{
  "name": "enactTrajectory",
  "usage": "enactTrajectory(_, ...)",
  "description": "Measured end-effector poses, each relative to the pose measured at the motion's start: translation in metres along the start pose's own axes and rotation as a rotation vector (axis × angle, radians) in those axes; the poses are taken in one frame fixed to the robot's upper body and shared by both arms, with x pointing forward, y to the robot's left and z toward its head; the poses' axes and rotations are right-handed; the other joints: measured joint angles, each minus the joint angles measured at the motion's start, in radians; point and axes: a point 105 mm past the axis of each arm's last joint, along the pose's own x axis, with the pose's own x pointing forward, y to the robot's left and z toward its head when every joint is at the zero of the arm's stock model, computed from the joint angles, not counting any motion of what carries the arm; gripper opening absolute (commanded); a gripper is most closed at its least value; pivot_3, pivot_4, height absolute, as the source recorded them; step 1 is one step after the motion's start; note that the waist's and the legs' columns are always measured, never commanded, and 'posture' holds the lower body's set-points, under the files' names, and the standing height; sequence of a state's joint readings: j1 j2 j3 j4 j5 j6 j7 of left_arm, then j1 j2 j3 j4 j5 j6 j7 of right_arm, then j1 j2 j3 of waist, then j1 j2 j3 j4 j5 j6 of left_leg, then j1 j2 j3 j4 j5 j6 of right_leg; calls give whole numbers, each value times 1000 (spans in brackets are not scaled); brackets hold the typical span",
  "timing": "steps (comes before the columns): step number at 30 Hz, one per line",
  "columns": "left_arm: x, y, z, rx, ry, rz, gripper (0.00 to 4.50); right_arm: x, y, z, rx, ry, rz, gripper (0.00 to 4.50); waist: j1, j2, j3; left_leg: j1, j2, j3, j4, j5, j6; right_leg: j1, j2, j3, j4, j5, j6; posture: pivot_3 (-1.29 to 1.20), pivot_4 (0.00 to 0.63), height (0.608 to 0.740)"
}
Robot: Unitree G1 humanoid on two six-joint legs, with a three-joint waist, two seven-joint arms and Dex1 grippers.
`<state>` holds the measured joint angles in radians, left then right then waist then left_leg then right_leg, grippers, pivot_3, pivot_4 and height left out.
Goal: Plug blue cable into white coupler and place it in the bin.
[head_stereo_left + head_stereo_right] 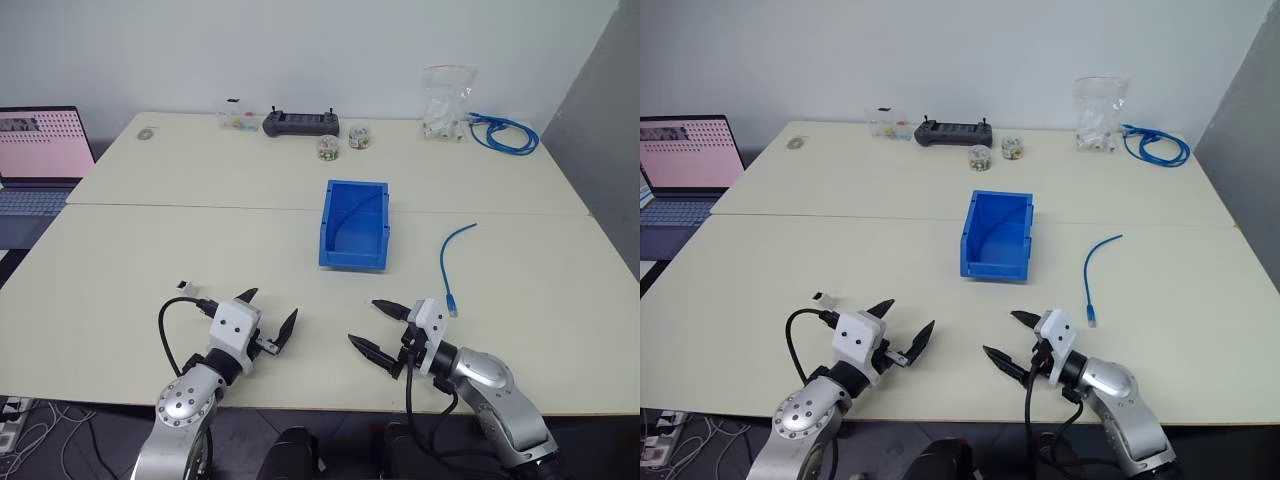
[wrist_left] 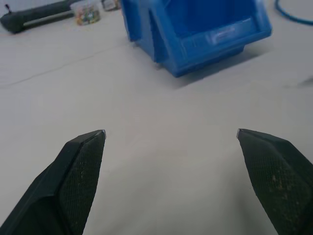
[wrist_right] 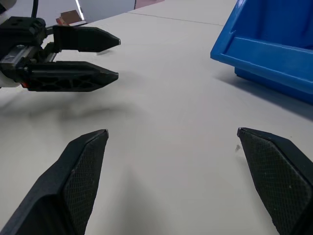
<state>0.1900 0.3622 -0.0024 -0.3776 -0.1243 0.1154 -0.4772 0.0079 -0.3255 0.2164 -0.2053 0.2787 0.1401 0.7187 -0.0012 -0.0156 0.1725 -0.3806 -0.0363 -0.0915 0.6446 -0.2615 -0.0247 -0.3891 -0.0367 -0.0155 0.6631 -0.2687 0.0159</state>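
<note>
The bin (image 1: 355, 248) is bright blue and stands mid-table, its low lip toward me. The blue cable (image 1: 446, 262) lies loose to the bin's right, its clear plug (image 1: 453, 311) at the near end. A tiny white block with a dark face (image 1: 183, 286), seemingly the white coupler, sits on the table just left of my left wrist. My left gripper (image 1: 272, 305) hovers open near the front edge, holding nothing. My right gripper (image 1: 365, 322) is also open and empty, facing the left one, with the plug just to its right.
A coiled blue cable bundle (image 1: 505, 132) and a clear plastic bag (image 1: 447, 100) sit at the back right. A black controller (image 1: 300, 123) and small jars (image 1: 328, 148) line the far edge. A laptop (image 1: 40, 150) stands at the left. A thin blue strand curves inside the bin.
</note>
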Motion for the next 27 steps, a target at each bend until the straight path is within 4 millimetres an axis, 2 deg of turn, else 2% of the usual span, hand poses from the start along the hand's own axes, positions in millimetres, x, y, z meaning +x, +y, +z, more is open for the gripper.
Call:
enactTrajectory(3,7,-5,17,11,-64,-42,4500,-4,-7,15,-18,-14,-3,4488,0,0,0,0,0,0,0,0,0,0,0,0,0,0,0,0,150,740)
enactTrajectory(6,10,-14,24,-18,-81,-97,4500,-23,-16,24,-47,48,16,4488,1,0,0,0,0,1,0,0,0,0,0,0,0,0,0,0,150,740)
enactTrajectory(11,5,-35,17,-64,-13,-280,4500,-61,-34,36,-166,234,92,4488,-1,0,1,0,0,3,0,0,1,0,0,1,0,0,0,0,150,740)
enactTrajectory(14,0,-45,12,-75,43,-414,4500,-78,-56,53,-336,368,174,4488,-6,2,2,2,1,6,0,0,1,0,1,2,1,0,0,0,150,740)
enactTrajectory(17,2,-51,17,-55,41,-503,4500,-95,-91,71,-606,552,264,4488,-7,2,4,3,2,8,0,0,1,1,1,2,0,1,1,0,150,740)
enactTrajectory(19,4,-53,19,-48,32,-524,4500,-96,-102,72,-710,617,336,4488,-7,0,5,3,4,8,0,0,1,1,2,2,-1,0,0,0,150,740)
enactTrajectory(21,6,-55,20,-44,30,-535,4500,-95,-107,63,-773,676,426,4488,-8,-1,6,2,5,10,0,0,1,0,3,4,-1,0,0,0,150,740)
enactTrajectory(24,9,-52,15,-32,48,-528,4500,-81,-119,52,-902,771,580,4488,-15,-1,9,2,5,13,1,0,1,0,2,5,-1,3,-4,0,150,740)
enactTrajectory(27,12,-52,17,-8,42,-530,4500,-69,-129,48,-991,830,654,4488,-16,-1,10,3,5,12,1,0,1,0,2,5,0,4,-5,0,150,740)
